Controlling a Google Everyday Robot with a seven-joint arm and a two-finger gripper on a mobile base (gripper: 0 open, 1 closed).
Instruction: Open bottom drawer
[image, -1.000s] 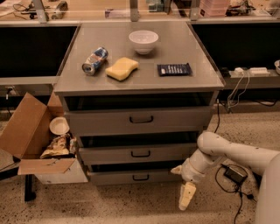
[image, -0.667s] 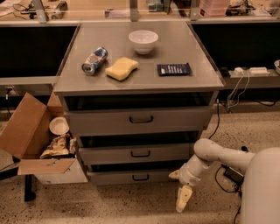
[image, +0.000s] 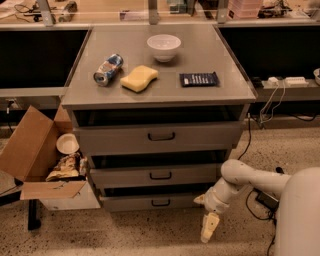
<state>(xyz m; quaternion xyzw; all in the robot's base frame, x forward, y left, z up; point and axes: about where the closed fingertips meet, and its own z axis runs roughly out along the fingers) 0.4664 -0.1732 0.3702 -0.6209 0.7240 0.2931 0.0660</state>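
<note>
- The step in hand is the approach: the robot's white arm (image: 250, 182) reaches in from the lower right, and nothing has taken hold of the drawer yet.
- The cream-tipped two-finger gripper (image: 209, 227) hangs pointing down at the speckled floor (image: 150, 237), just off the cabinet's lower right corner. It is below and to the right of the drawer front.
- How far the gripper is open cannot be told from this view. Nothing is visible in its grasp.
- The bottom drawer (image: 130, 203), a slim grey metal front at the foot of the grey three-drawer cabinet (image: 165, 97), looks shut or very nearly so.
- Its small dark loop handle (image: 161, 202) sits at the centre of the front, well to the left of the gripper and a little higher.
- The next move would seem to call for raising the gripper slightly, turning it to face the front and carrying it left to the handle.
- It would then need to hook or close on that loop and pull straight out, away from the cabinet.
- The grey middle drawer (image: 125, 176) lies just above with a like handle, so the height must be judged with care.
- An open brown cardboard box (image: 30, 150) stands at the cabinet's left, apart from the pulling path.
</note>
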